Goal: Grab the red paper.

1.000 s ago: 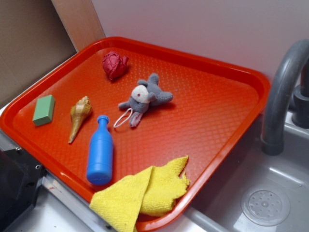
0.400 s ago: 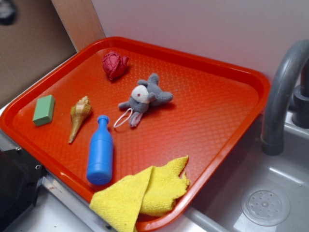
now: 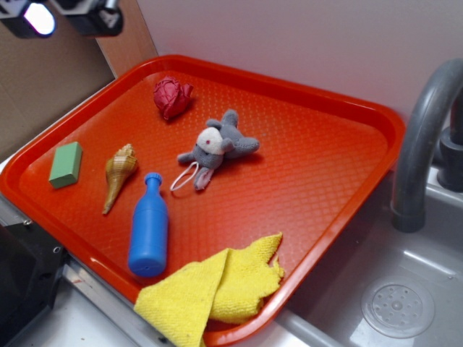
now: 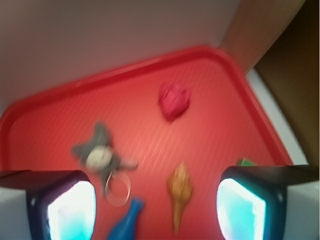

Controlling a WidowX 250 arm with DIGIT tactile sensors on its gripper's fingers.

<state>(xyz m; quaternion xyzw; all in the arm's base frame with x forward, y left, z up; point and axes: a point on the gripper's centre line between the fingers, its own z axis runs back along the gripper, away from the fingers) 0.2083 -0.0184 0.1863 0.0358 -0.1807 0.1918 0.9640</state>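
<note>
Approach step: the gripper [image 4: 156, 200] hangs high above the tray [image 3: 340, 101], jaws spread and empty. The paper [image 3: 171, 97] sits near the tray's far corner; next, descend over it.

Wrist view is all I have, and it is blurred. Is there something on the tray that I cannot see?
Observer: Yes. A yellow cloth lies over the near edge of the tray, beside the base of the blue bottle.
Operator: And where is the end effector?
Observer: The end effector is at the top left of the exterior view, high above the tray, not far from the red paper.
Operator: Is the green thing a block?
Observer: Yes, a green block, left of the shell.
</note>
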